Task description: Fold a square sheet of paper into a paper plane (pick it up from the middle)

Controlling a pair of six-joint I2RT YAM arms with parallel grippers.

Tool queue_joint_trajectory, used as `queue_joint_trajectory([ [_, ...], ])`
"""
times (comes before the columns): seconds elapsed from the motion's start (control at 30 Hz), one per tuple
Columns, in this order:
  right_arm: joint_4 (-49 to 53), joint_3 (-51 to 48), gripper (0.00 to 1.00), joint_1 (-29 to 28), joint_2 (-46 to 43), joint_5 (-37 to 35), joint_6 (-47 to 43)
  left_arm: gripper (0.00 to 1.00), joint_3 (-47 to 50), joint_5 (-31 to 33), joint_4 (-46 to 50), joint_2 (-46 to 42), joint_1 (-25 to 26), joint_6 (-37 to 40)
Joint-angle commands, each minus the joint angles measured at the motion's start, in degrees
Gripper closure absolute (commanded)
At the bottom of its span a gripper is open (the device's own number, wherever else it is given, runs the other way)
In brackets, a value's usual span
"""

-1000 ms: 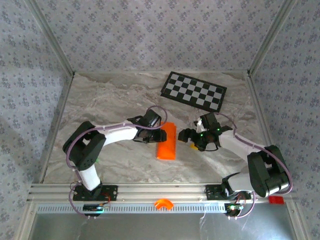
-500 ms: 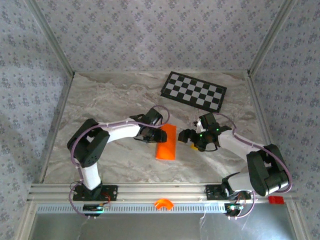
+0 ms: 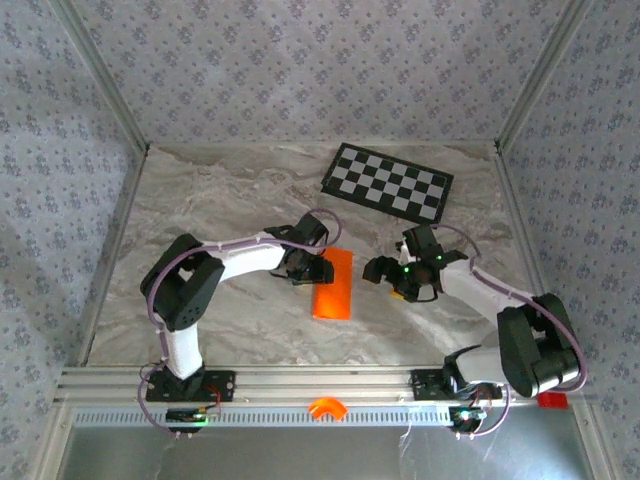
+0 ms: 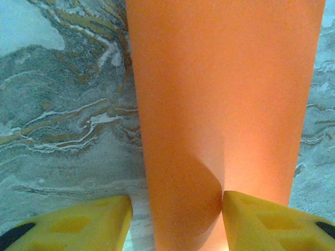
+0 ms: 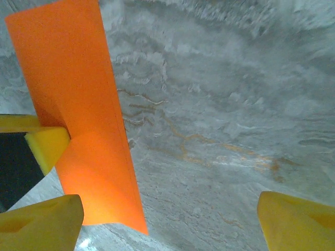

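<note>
Marble table (image 3: pixel 220 200): square sheet of paper (image 3: pixel 333 285) flat; left claw (image 4: pixel 178 206) apart astride edge; right claw (image 5: pixel 170 219) apart beside.

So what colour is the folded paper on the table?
The paper is plain bright orange; clearest in the left wrist view.

In the left wrist view we lose the square sheet of paper (image 4: pixel 220 94) past the top and bottom edges, and the left gripper (image 4: pixel 177 219) is cropped to two yellow fingertips (image 4: pixel 78 222).

The table (image 3: pixel 220 200) is seen from above and behind; 2 wrist views, seemingly downward, are held close over the shared orange sheet (image 4: pixel 220 78).
</note>
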State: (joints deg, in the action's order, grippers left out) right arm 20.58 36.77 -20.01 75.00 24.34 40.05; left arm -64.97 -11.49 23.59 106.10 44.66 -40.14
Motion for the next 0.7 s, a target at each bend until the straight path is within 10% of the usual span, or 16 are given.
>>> queue_joint_trajectory([
  [0.0,2.30,-1.03,0.12,1.37,-2.50,-1.96,1.44,0.47,0.37,5.33,3.46,4.63,-0.27,-0.56],
  [0.67,1.59,-2.94,0.11,3.13,-4.14,-1.14,1.62,0.47,-3.02,7.47,5.87,8.50,2.01,-0.34],
])
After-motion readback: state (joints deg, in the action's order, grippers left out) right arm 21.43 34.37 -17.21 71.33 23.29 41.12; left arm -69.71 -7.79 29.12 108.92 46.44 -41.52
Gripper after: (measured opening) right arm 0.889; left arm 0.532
